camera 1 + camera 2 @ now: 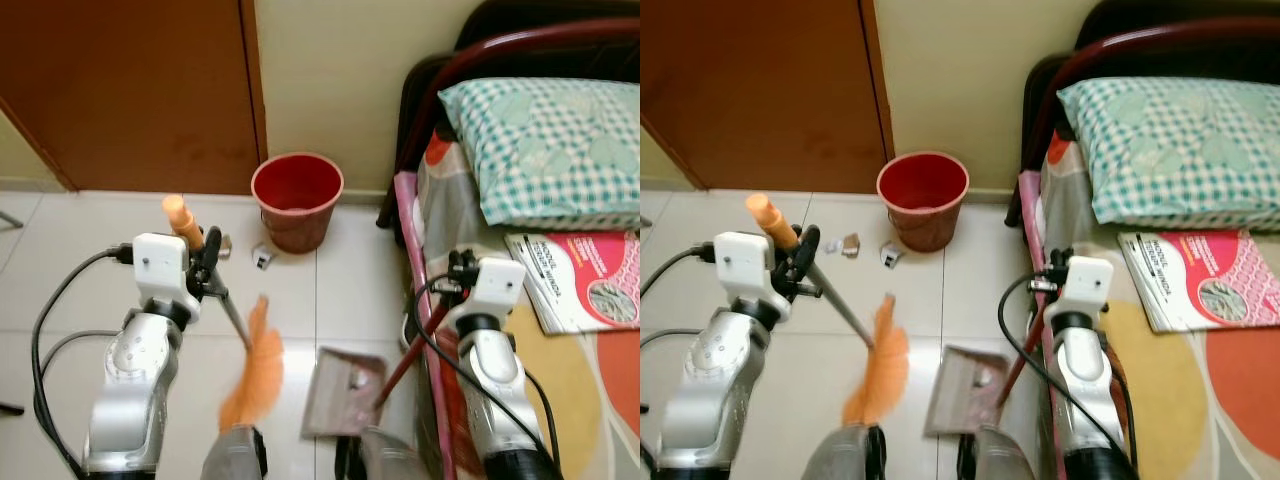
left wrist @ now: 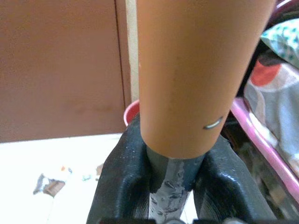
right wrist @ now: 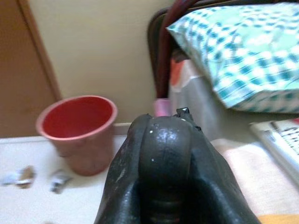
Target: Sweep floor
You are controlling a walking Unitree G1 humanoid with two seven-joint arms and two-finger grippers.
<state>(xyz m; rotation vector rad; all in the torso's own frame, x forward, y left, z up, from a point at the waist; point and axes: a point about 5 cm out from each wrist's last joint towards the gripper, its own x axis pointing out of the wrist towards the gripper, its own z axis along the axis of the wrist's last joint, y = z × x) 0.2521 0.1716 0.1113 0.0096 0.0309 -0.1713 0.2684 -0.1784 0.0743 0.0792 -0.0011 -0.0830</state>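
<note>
While both arms stand raised over the tiled floor (image 1: 90,230), each holds one tool of the pair. Left gripper (image 1: 207,262): jaws clamped on the grey shaft of the broom (image 1: 252,375), just below its orange grip; the left wrist view shows both fingers (image 2: 122,182) pressed against the shaft. Orange bristles hang low and blurred, just beside the dustpan (image 1: 343,391), likely angled to push litter toward it. Right gripper (image 1: 458,270): jaws closed around the top of the dustpan's dark red handle (image 1: 410,345), which slants down to the pan resting flat on the floor beside the bed (image 1: 560,380), mouth facing the broom.

Litter: paper scraps (image 1: 892,254) lie on the tiles near the foot of the red bin (image 1: 296,200), well apart from the pan. Judgement: sweeping not yet finished.

Hard to tell: bristle tips smeared by blur; whether they touch the floor is unclear. A small pale object seems to sit in the pan, unidentifiable. Right wrist view is partly blocked by the handle's end.
</note>
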